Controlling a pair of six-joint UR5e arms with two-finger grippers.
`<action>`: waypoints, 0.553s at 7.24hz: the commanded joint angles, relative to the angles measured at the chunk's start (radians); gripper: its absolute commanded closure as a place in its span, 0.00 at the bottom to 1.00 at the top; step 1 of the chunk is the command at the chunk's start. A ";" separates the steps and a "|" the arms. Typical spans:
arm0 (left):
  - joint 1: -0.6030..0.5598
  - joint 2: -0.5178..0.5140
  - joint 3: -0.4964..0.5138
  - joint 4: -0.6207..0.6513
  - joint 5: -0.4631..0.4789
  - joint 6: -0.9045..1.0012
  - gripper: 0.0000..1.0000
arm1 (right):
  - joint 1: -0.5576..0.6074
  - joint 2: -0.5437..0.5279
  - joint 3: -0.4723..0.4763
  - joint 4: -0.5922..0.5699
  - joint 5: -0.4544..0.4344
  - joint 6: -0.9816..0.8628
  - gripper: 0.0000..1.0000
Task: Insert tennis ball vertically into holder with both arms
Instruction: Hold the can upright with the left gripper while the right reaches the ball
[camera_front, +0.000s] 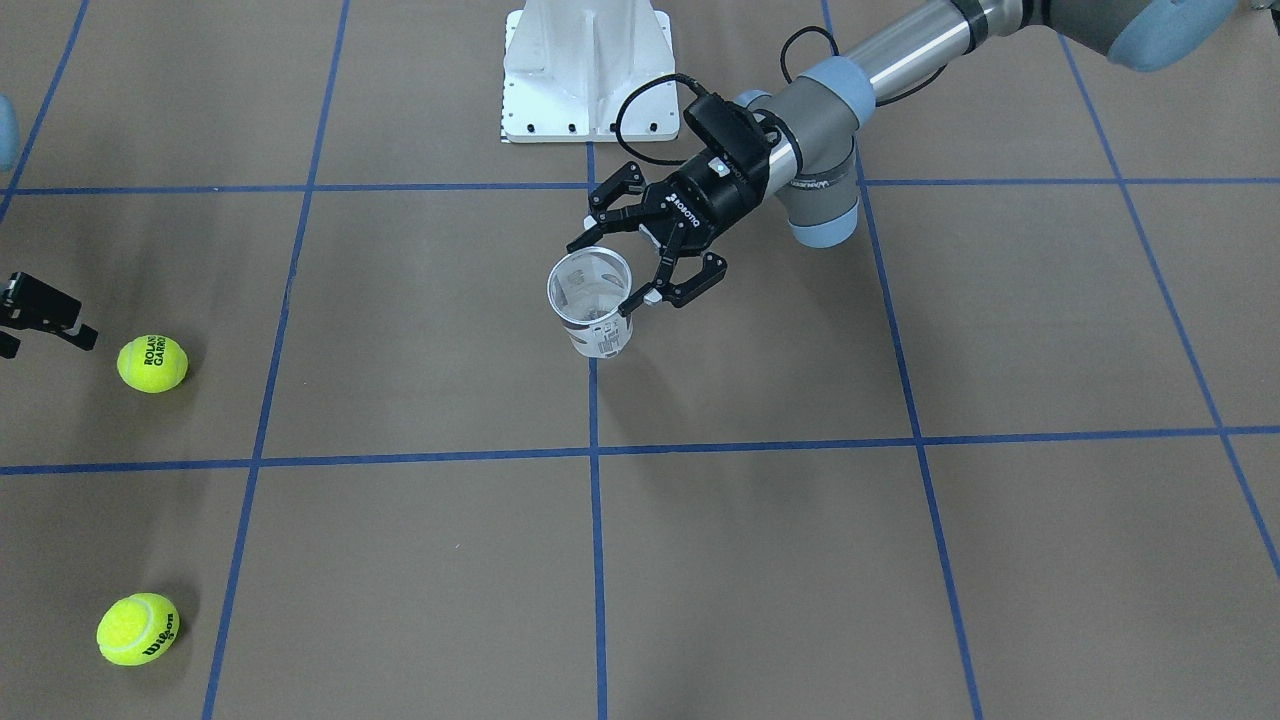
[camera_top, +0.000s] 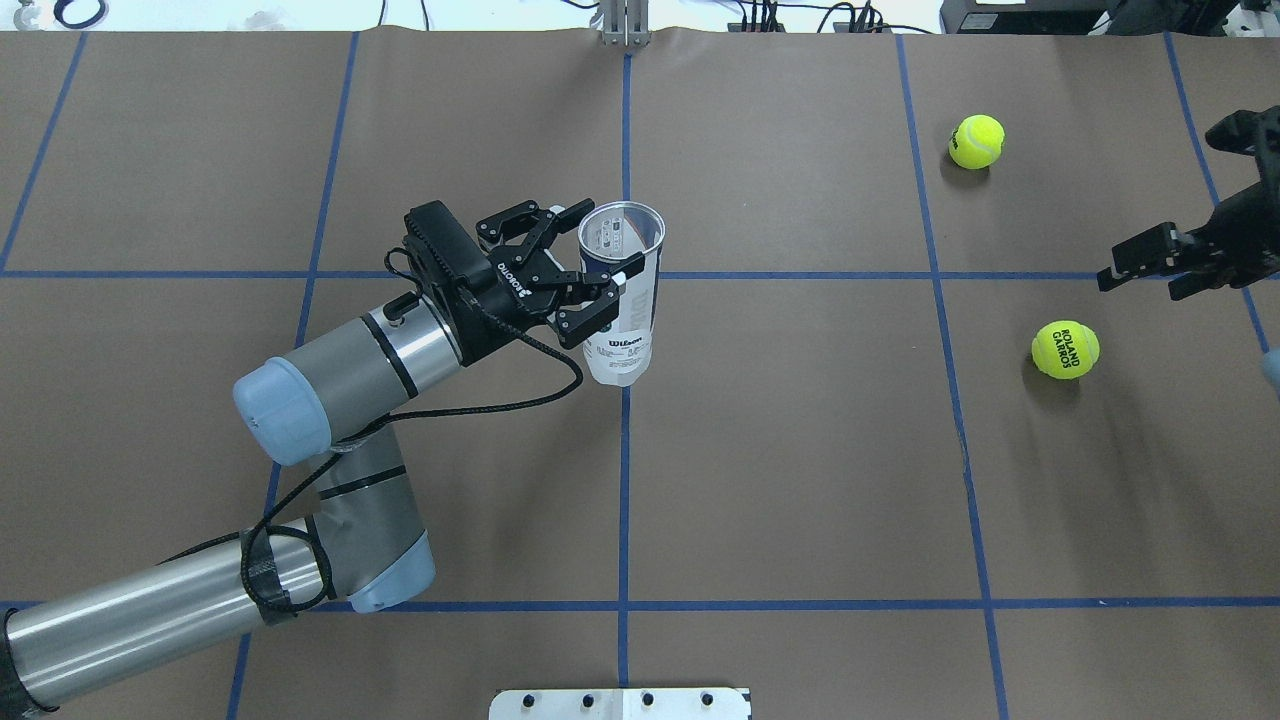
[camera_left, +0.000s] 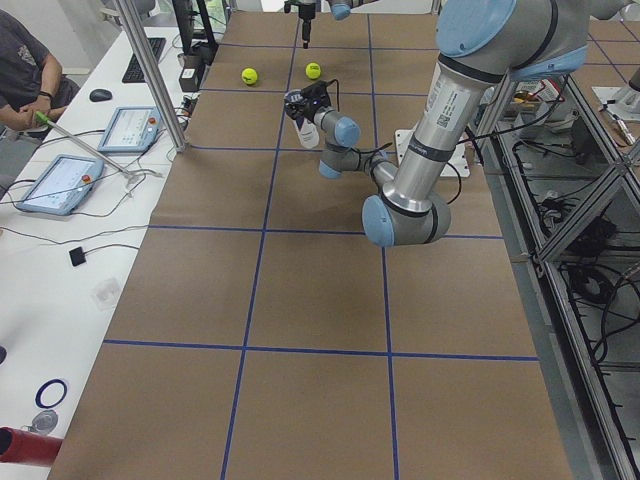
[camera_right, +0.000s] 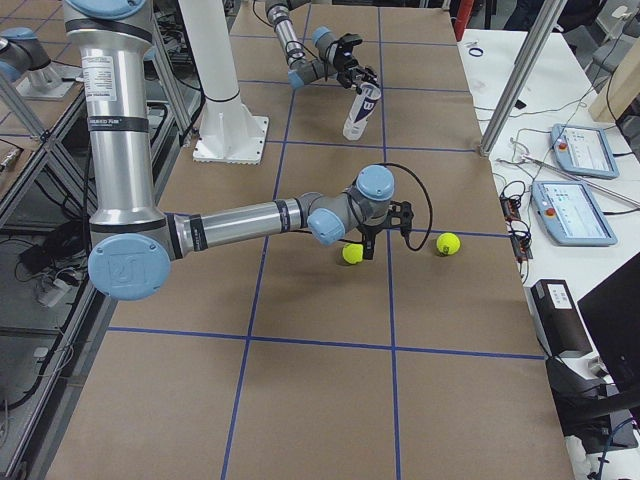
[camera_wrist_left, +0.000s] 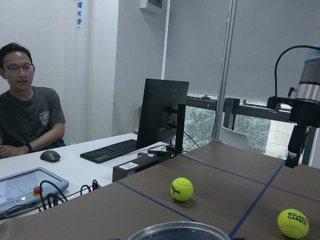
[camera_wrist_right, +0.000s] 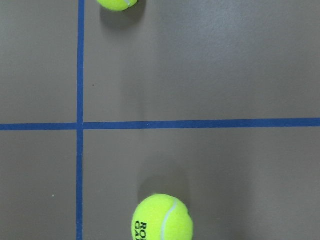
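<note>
The holder (camera_front: 592, 305), a clear can with a Wilson label, is held up in the air near the table's middle, open mouth up. It also shows in the overhead view (camera_top: 622, 320), and its rim shows at the bottom of the left wrist view (camera_wrist_left: 180, 231). My left gripper (camera_front: 603, 277) (camera_top: 600, 250) is shut on its upper part from the side. A Roland Garros tennis ball (camera_top: 1065, 349) (camera_front: 152, 363) (camera_wrist_right: 162, 217) lies on the table. My right gripper (camera_top: 1145, 280) (camera_front: 45, 340) hangs open, pointing down, just beside and above it. A second ball marked Wilson (camera_top: 976, 141) (camera_front: 138, 629) lies farther off.
The white pedestal (camera_front: 588, 70) stands at the robot's side of the table. Blue tape lines grid the brown surface. An operator (camera_wrist_left: 25, 115) sits at a side table with a monitor (camera_wrist_left: 162, 112), keyboard and tablets beyond the table's far edge.
</note>
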 joint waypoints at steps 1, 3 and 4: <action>0.010 0.003 0.004 -0.011 0.006 -0.001 0.35 | -0.104 0.002 0.001 0.000 -0.097 0.068 0.01; 0.037 0.012 0.012 -0.039 0.009 0.002 0.34 | -0.116 0.002 0.001 -0.002 -0.109 0.071 0.01; 0.044 0.012 0.017 -0.063 0.024 0.005 0.34 | -0.115 0.002 0.001 -0.002 -0.109 0.071 0.01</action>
